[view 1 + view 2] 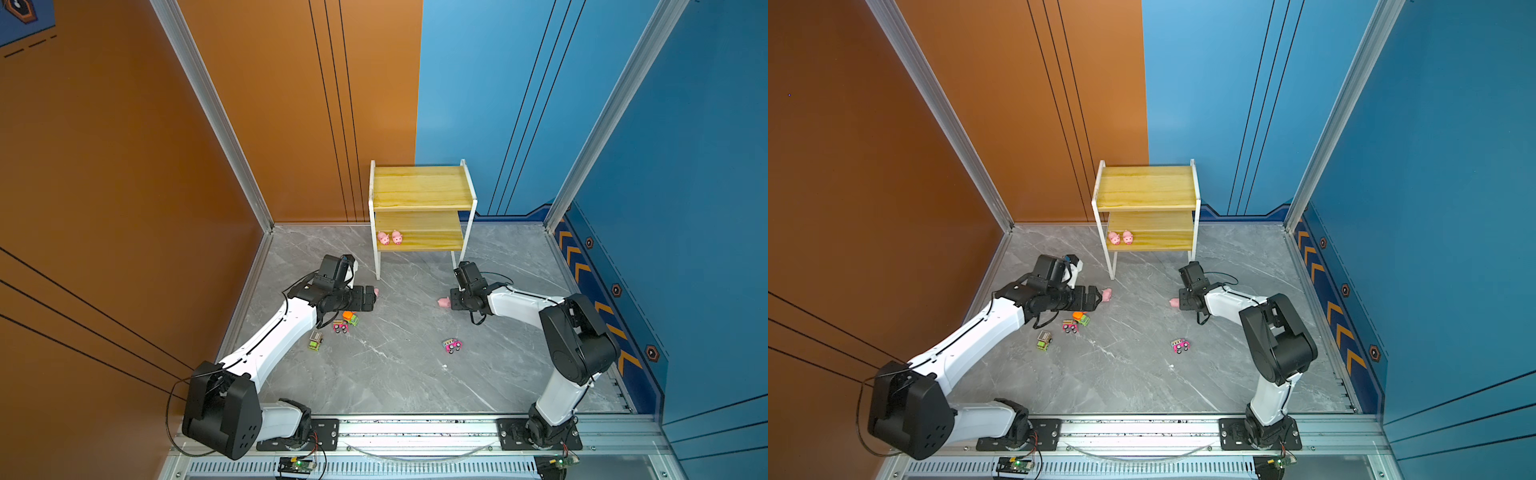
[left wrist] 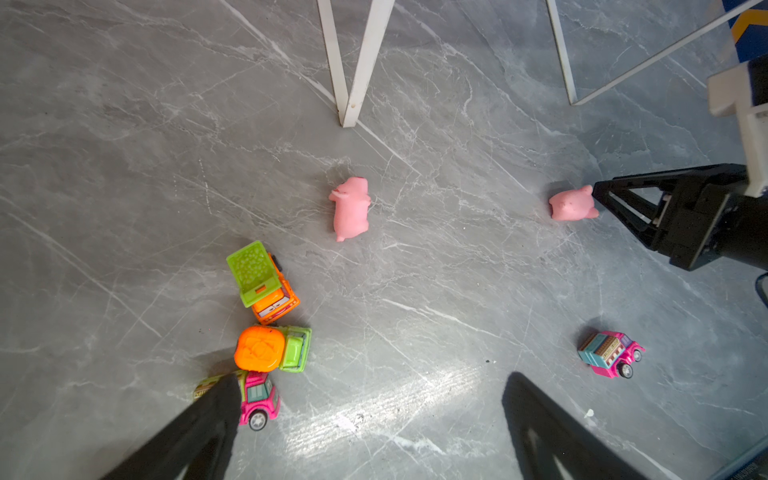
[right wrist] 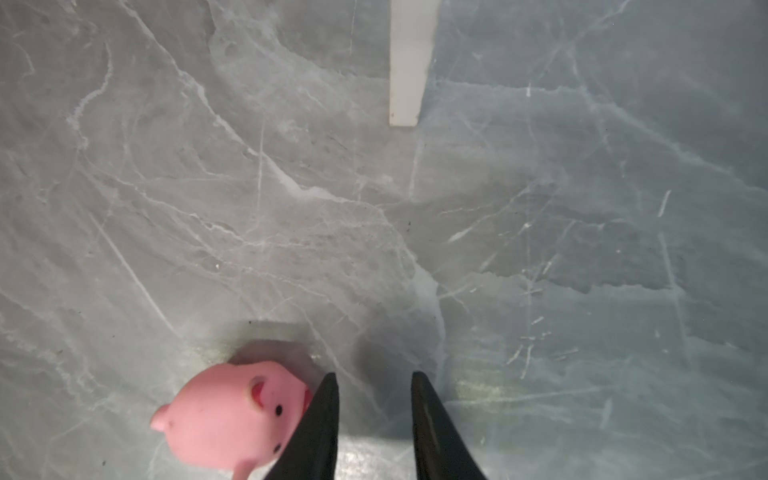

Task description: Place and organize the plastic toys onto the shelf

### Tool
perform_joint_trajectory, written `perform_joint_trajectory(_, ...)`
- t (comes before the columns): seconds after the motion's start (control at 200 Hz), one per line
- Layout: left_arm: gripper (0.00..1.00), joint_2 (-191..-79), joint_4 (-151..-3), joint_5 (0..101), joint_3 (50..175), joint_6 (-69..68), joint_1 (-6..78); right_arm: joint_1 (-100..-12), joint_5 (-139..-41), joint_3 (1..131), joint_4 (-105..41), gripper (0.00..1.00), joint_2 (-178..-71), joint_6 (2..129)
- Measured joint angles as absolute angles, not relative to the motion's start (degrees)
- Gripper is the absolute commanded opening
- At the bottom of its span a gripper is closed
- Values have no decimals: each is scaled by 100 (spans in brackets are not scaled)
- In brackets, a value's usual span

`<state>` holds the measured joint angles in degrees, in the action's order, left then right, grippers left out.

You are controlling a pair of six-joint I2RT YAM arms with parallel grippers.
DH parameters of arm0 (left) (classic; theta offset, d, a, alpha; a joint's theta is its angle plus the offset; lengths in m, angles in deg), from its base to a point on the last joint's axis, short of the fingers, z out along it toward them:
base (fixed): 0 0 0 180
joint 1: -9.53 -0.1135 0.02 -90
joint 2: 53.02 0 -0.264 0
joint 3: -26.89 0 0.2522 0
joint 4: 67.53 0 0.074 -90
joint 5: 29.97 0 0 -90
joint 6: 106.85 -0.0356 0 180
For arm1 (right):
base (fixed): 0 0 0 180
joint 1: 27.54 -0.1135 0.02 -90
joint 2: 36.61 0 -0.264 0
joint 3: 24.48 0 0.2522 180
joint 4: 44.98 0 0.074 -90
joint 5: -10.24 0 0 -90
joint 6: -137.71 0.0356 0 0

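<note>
Right gripper [image 3: 374,374], jaws nearly together and empty, has the pink pig [image 3: 232,415] outside one finger, right of centre below the shelf [image 1: 419,187] in both top views, so closing could just shove it away.

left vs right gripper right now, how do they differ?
Opening: the left gripper is spread wide; the right gripper shows only a narrow gap.
Contact: the left pig lies ahead of the left gripper, clear of it; the right pig sits against the outside of one finger of the right gripper, not between the jaws.
Shared: neither holds a toy.
</note>
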<state>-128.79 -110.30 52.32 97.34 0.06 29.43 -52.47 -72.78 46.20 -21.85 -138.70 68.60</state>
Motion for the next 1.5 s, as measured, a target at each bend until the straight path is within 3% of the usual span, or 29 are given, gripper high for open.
perform_joint_trajectory(0.821, 99, -12879, -11030, 5232, 9734, 6, 2943, -5291, -7393, 4754, -2325, 31, -14108, 7024)
perform_joint_trajectory(1.497, 99, -12879, -11030, 5230, 9734, 6, 2947, -5686, -7391, 4461, -2334, 31, -13699, 6956)
